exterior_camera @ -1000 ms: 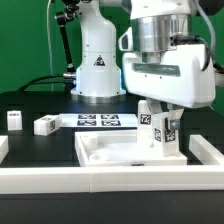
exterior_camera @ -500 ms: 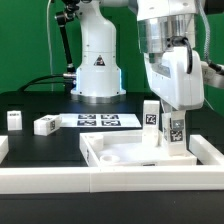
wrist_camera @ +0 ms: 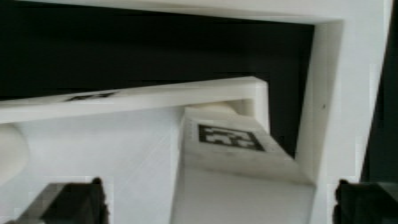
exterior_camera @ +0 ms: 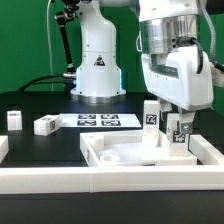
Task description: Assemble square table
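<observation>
Straddling the small white tagged block leg (wrist_camera: pixel 226 160), our two-finger gripper (exterior_camera: pixel 179 130) stands open, gripping nothing; the leg stands upright inside the white plastic rimmed square top (exterior_camera: pixel 118 158), near the front edge of the black counter (exterior_camera: pixel 40 142), we judge for seating.

At the right of the frame the gripper (exterior_camera: pixel 178 121) hangs low over a tagged leg (exterior_camera: pixel 180 140) standing in the square top (exterior_camera: pixel 118 153). A second leg (exterior_camera: pixel 150 115) stands just beside it. At middle left sit a far-left leg (exterior_camera: pixel 14 119) and a lying leg (exterior_camera: pixel 45 124), near the marker board (exterior_camera: pixel 100 121).
</observation>
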